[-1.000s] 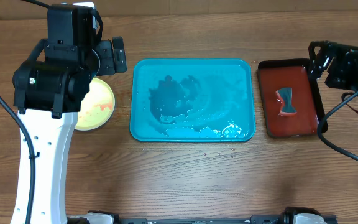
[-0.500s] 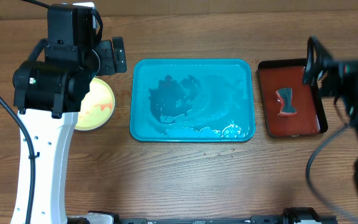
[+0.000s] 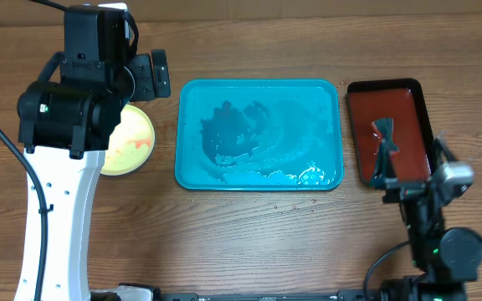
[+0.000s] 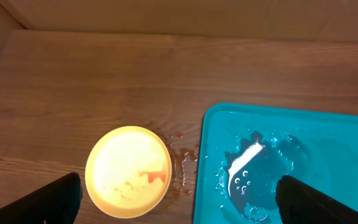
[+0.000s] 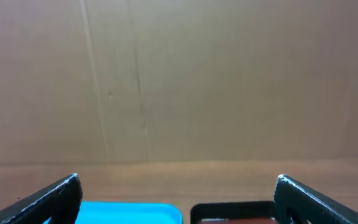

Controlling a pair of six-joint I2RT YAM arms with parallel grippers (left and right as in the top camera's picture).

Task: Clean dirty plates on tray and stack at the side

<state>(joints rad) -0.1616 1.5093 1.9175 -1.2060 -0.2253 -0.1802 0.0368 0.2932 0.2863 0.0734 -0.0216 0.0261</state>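
Observation:
One light yellow-green plate (image 4: 128, 171) with red smears lies on the wood just left of the turquoise tray (image 3: 192, 171). In the overhead view my left arm covers part of that plate (image 3: 132, 142). The tray (image 4: 353, 134) holds only water and foam, and no plate shows on it. My left gripper (image 4: 179, 205) hangs open high above the gap between plate and tray, nothing between its fingers; from overhead it (image 3: 149, 77) sits at the tray's back left corner. My right gripper (image 5: 182, 202) is open and empty, level, facing the back wall, at the front right (image 3: 410, 171).
A dark red, black-rimmed tray (image 3: 404, 104) lies right of the turquoise one, with a grey-blue bow-shaped item (image 3: 383, 134) on it. Water drops wet the wood beside the plate (image 4: 182, 163). A brown cardboard wall (image 5: 179, 81) stands behind the table.
My right arm has swung from the back right edge down to the front right, now over the red tray's near end. The left arm, plate and trays have not moved.

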